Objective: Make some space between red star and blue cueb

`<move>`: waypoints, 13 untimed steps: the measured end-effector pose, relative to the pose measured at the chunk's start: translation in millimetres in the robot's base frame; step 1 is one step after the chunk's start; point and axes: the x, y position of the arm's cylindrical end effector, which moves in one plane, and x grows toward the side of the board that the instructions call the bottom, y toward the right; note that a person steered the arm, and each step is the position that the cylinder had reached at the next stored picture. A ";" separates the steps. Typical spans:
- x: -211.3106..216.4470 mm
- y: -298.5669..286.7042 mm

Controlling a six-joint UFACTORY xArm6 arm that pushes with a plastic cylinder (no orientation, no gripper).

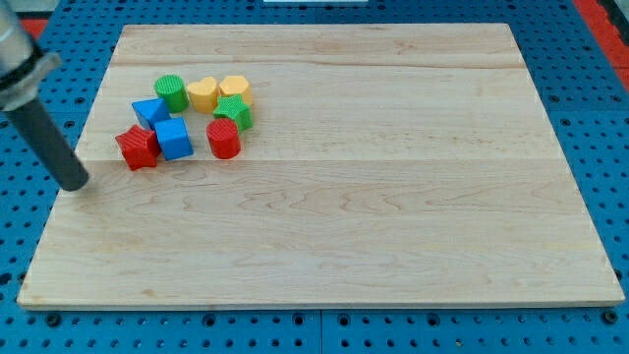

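Note:
The red star (138, 147) lies near the view's left on the wooden board (393, 197), touching the blue cube (174, 140) on its right. My tip (76, 184) rests on the board's left edge, to the left of and slightly below the red star, apart from it. The dark rod slants up to the view's top left corner.
A second blue block (150, 111) sits just above the pair. A green cylinder (171, 92), a yellow heart-like block (202, 94), a yellow block (235, 90), a green star (234, 111) and a red cylinder (223, 140) cluster to the right and above.

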 end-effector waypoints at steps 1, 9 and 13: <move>0.0 41.6; -65.2 -7.0; -47.3 14.2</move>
